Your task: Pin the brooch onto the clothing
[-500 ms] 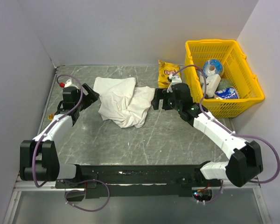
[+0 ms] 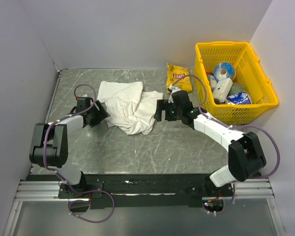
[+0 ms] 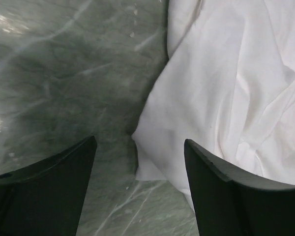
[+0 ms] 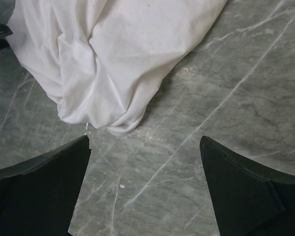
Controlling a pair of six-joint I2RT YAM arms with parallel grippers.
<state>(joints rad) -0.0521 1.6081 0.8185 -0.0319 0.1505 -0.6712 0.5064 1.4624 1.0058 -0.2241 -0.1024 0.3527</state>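
The clothing [image 2: 128, 108], a white T-shirt, lies crumpled on the grey marble table toward the back. My left gripper [image 2: 102, 116] is low at the shirt's left edge. Its jaws stand open in the left wrist view, and the gripper [image 3: 140, 142] frames a folded corner of the clothing [image 3: 226, 88]. My right gripper [image 2: 159, 111] sits at the shirt's right edge, also open. In the right wrist view the gripper [image 4: 145, 138] is over bare table, with the bunched clothing [image 4: 108, 54] just beyond its fingertips. The brooch is out of view in every frame.
A yellow crisp bag [image 2: 178, 77] lies behind the right gripper. A yellow basket [image 2: 255, 101] holding several items stands at the back right. Walls close in the table at the left, back and right.
The left gripper has come nearer and lower along the shirt's left edge, its elbow moving toward the back and slightly right. The right gripper has shifted left toward the shirt's right edge.
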